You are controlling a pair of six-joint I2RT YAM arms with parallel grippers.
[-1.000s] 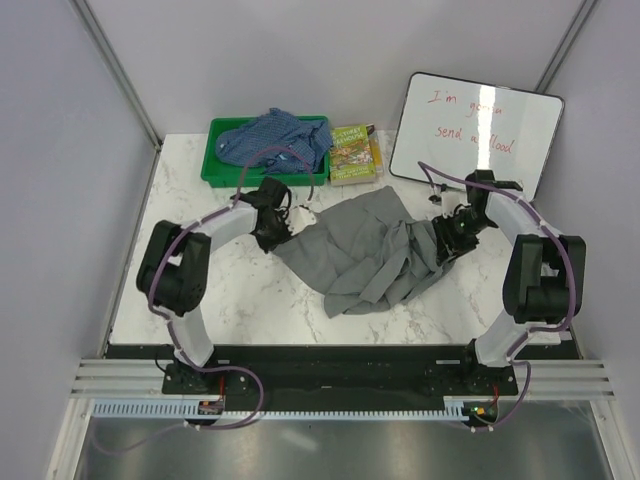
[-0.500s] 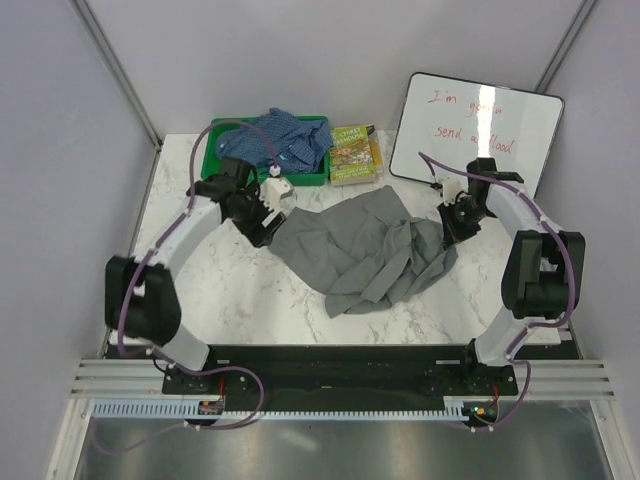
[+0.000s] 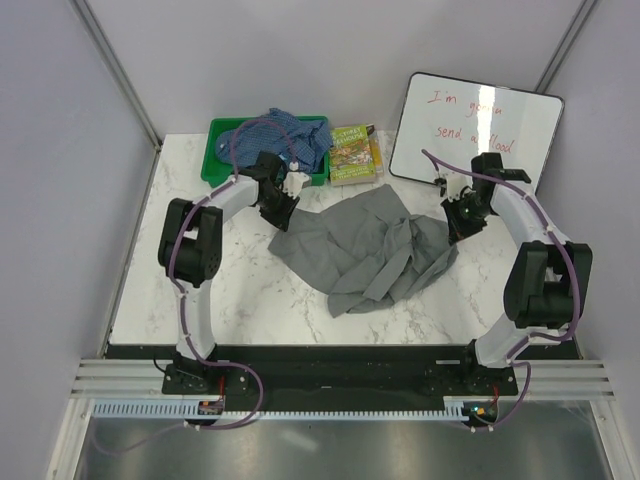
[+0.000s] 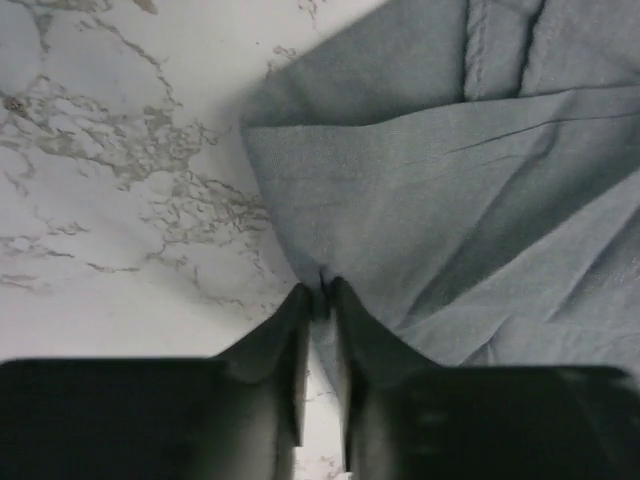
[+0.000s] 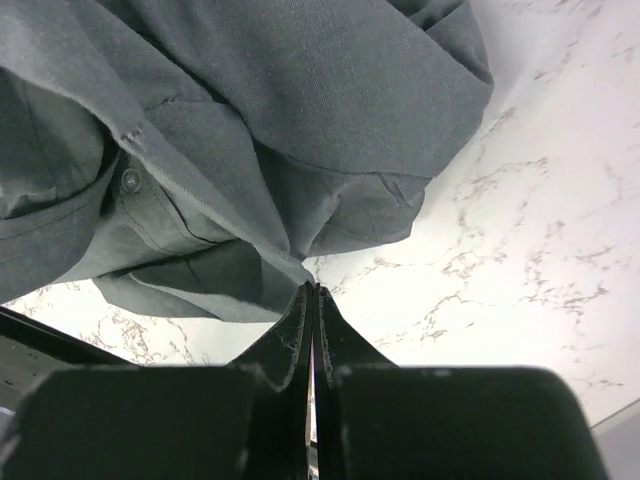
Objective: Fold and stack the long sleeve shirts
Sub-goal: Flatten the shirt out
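The grey long sleeve shirt (image 3: 370, 250) lies crumpled in the middle of the marble table (image 3: 230, 290). My left gripper (image 3: 281, 207) is at its far left corner. In the left wrist view the fingers (image 4: 322, 290) stand nearly together with a fold of the shirt's edge (image 4: 430, 190) pinched between them. My right gripper (image 3: 453, 225) is at the shirt's right edge. In the right wrist view its jaws (image 5: 313, 290) are pressed together on a hem of the grey cloth (image 5: 250, 150). The blue checked shirt (image 3: 282, 135) sits bunched in the green bin.
The green bin (image 3: 215, 165) stands at the back left, just behind my left gripper. A small book (image 3: 352, 152) lies beside it. A whiteboard (image 3: 480, 125) with red writing leans at the back right, close behind my right arm.
My left gripper let go, swung out to the left, then came back and closed on the shirt's far left corner. My right gripper closed on the right edge and drew it back.
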